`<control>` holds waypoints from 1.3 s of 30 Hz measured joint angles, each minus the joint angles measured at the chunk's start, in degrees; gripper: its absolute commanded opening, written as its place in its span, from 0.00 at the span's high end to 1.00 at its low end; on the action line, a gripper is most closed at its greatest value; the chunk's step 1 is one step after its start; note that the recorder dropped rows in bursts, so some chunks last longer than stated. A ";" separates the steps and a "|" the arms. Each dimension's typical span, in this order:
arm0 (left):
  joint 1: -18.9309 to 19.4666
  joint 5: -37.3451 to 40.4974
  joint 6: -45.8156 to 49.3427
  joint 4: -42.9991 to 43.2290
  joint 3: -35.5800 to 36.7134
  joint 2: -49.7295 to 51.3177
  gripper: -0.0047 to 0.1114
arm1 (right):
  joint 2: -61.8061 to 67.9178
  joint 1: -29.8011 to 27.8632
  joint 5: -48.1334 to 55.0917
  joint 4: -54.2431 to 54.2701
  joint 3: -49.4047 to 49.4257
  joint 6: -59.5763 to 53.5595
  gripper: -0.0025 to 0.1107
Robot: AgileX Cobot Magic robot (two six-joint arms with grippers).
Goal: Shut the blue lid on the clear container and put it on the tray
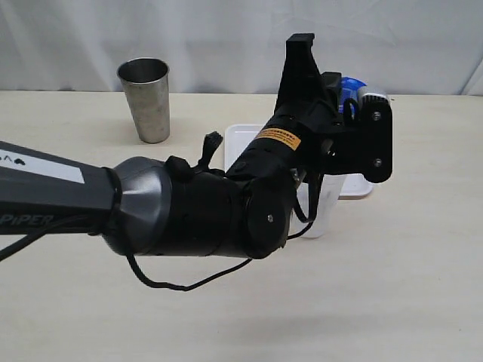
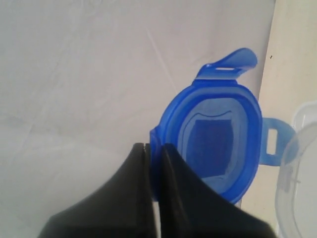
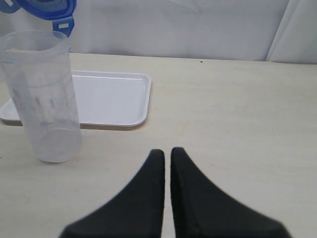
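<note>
Left end effector (image 2: 152, 148) is pinching a glossy rounded-square blue plastic lid (image 2: 218, 124) above the tall translucent plastic container (image 3: 42, 99); right end effector (image 3: 167, 153) is hovering closed, empty.

blue lid (image 2: 218, 134): glossy translucent plastic | clear container (image 3: 43, 99): translucent plastic | tray (image 3: 111, 99): smooth plastic | tumbler (image 1: 146, 98): brushed metal

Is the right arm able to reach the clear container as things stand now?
Probably yes: only bare table lies between the right gripper and the upright clear container, though the shut gripper must open first.
</note>
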 measured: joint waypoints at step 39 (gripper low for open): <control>-3.10 -2.96 3.67 -3.87 3.95 0.00 0.96 | 0.00 0.00 0.00 0.00 0.00 0.00 0.94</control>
